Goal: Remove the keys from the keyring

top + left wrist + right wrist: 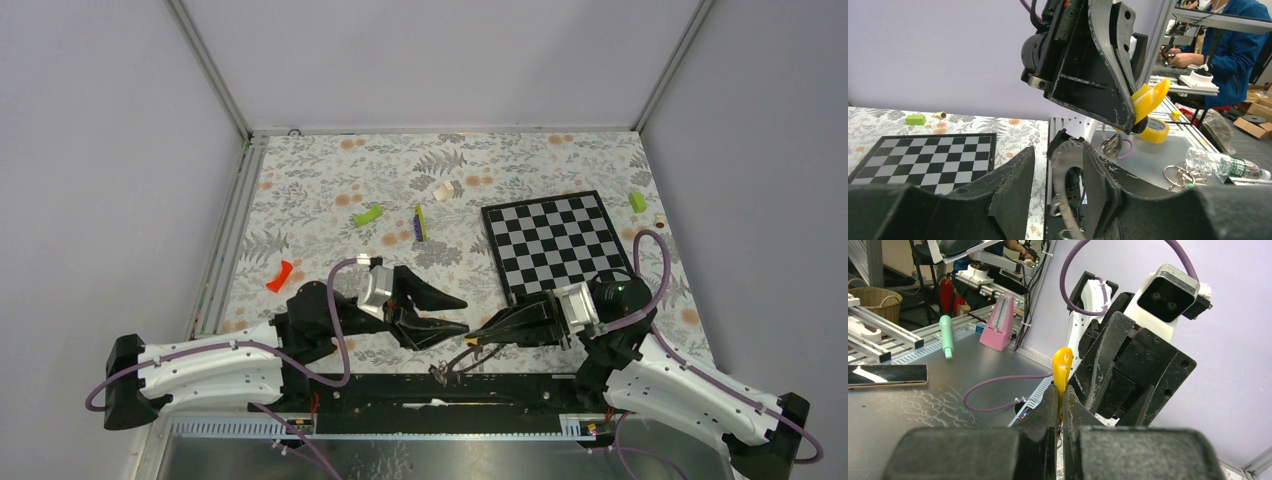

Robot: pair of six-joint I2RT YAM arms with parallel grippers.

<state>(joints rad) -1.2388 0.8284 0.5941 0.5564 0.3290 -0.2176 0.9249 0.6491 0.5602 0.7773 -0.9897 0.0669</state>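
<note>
The keyring (1068,170), a grey metal hoop, hangs from my right gripper, outside my left gripper's (1058,192) fingers. Neither of the left gripper's fingers touches it; the jaws are apart. My right gripper (1059,400) is shut on a key's yellow tag (1062,365), which also shows in the left wrist view (1150,100). More keys (1110,145) hang below it. In the top view both grippers meet tip to tip, left (462,317) and right (478,336), with the keys (441,372) dangling over the near edge.
The checkered board (555,245) lies at the right. Lime-green blocks (367,215) (637,201), a yellow-green and purple stick (420,222), a red piece (280,276) and a pale piece (447,189) lie farther back. A black rail (520,388) runs along the near edge.
</note>
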